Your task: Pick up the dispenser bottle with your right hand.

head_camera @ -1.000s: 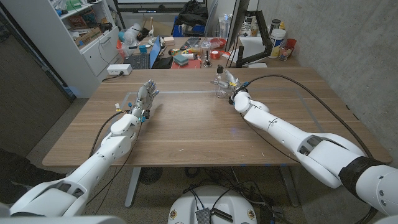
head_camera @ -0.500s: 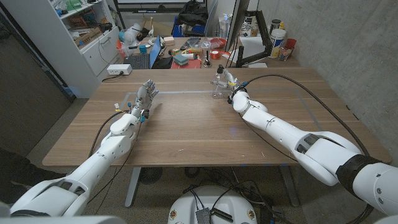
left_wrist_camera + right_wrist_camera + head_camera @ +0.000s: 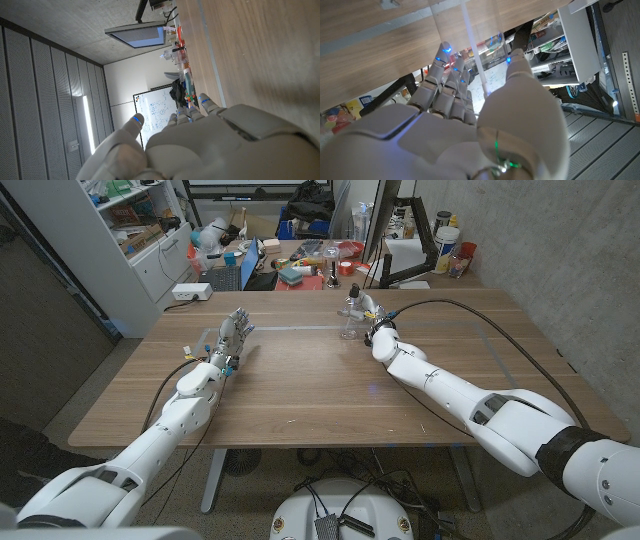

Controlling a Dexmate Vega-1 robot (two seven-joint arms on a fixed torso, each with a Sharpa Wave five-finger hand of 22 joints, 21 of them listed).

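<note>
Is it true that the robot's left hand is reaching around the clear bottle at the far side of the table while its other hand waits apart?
Not quite: it is the right hand that reaches around the clear bottle, as the head view shows. The left hand is the one waiting apart, fingers spread and holding nothing.

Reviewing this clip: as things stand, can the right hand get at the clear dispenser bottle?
Probably yes. The right hand is already at the dispenser bottle, fingers and thumb either side of its clear body in the right wrist view; nothing stands between them.
</note>
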